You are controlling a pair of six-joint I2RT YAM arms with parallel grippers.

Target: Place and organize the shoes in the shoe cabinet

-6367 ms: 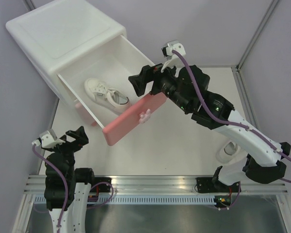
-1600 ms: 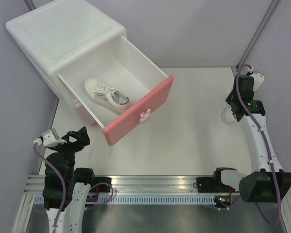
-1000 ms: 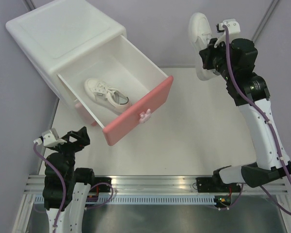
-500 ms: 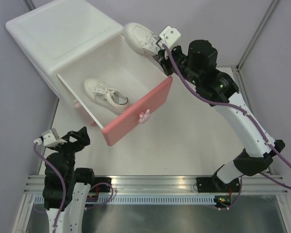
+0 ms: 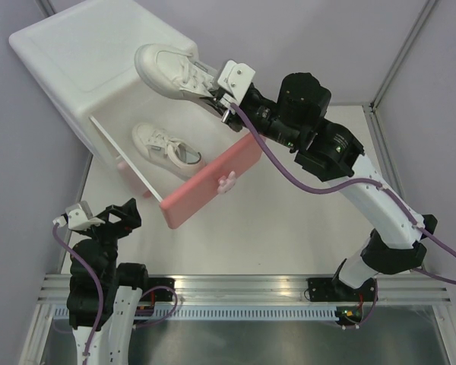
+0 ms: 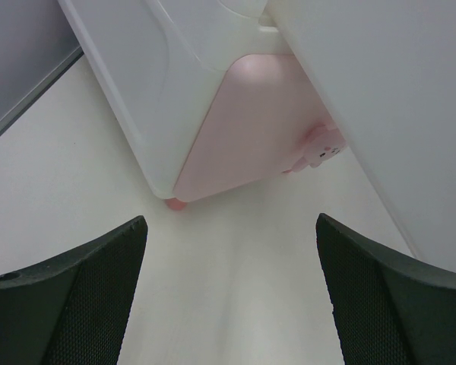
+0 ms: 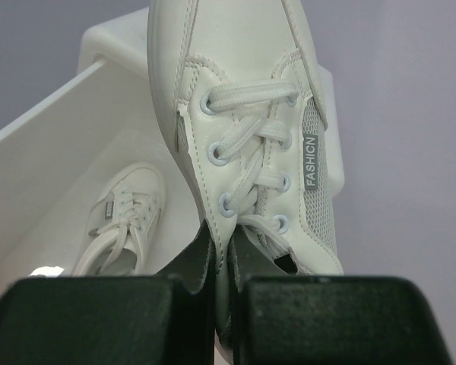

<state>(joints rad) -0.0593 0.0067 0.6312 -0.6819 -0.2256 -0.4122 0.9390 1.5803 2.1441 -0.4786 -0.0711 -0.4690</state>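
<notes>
The fingers of the right gripper (image 5: 219, 105) are closed almost fully, and a thin edge of the upper of 1 white sneaker (image 5: 169, 70) is pinched between them. This sneaker is held in the air over the far part of the open upper drawer (image 5: 213, 176) of the shoe cabinet (image 5: 76, 53), with its toe to the far left. "FASHICN" (image 7: 310, 161) can be read on a grey tag beside its laces. A 2nd white sneaker (image 5: 166, 146) is seen lying inside the drawer. The left gripper (image 6: 232, 266) is spread wide and nothing is held in it.
</notes>
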